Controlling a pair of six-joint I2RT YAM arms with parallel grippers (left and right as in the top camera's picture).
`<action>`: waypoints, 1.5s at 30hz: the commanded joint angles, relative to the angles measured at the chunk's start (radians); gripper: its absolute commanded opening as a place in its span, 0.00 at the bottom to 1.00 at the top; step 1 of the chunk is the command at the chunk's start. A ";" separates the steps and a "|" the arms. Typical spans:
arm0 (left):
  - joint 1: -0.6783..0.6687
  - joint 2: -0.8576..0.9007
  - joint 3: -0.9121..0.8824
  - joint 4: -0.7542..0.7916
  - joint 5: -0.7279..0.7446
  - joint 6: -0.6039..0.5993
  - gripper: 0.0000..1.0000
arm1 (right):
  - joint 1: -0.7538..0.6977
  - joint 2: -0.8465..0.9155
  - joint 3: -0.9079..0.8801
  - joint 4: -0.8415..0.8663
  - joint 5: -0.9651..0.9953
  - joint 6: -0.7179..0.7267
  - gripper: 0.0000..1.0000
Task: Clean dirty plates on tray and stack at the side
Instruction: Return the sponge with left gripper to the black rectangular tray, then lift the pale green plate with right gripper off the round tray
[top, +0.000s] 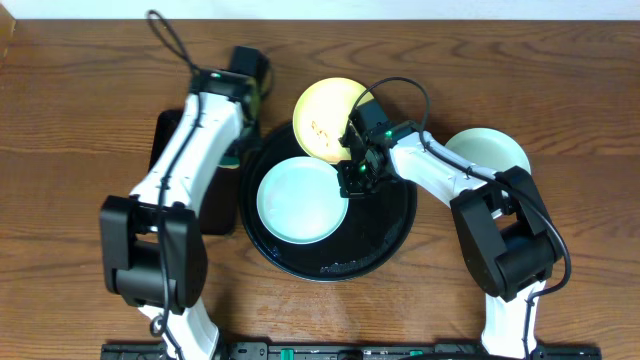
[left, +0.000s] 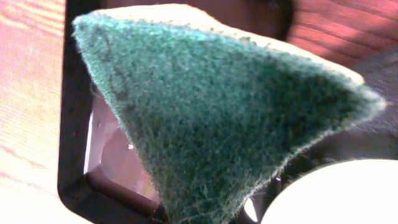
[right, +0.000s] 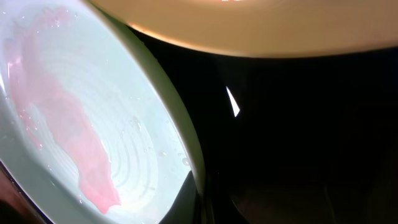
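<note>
The round black tray (top: 385, 235) holds a mint-blue plate (top: 295, 205) with a pink smear, seen close in the right wrist view (right: 130, 124). A yellow plate (top: 325, 115) with reddish smears rests at the tray's far rim and also shows in the right wrist view (right: 249, 25). A second mint-blue plate (top: 490, 152) lies on the table to the right. My right gripper (top: 355, 178) is at the near plate's right rim, its jaws (right: 199, 199) closed across that rim. My left gripper (top: 238, 140) is shut on a green scouring sponge (left: 217, 106) beside the tray's left edge.
A smaller rectangular black tray (top: 185, 180) lies left of the round tray, under the left arm; its corner shows in the left wrist view (left: 74, 137). The wooden table (top: 80, 120) extends on all sides.
</note>
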 joint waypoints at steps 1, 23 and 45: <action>0.077 0.003 0.017 -0.002 0.063 -0.007 0.08 | 0.000 -0.007 0.037 0.001 -0.031 -0.039 0.01; 0.193 0.003 0.015 0.058 0.225 -0.007 0.08 | 0.001 -0.362 0.055 -0.002 0.473 -0.144 0.01; 0.193 0.003 0.015 0.060 0.225 -0.007 0.08 | 0.317 -0.461 0.055 0.189 1.260 -0.414 0.01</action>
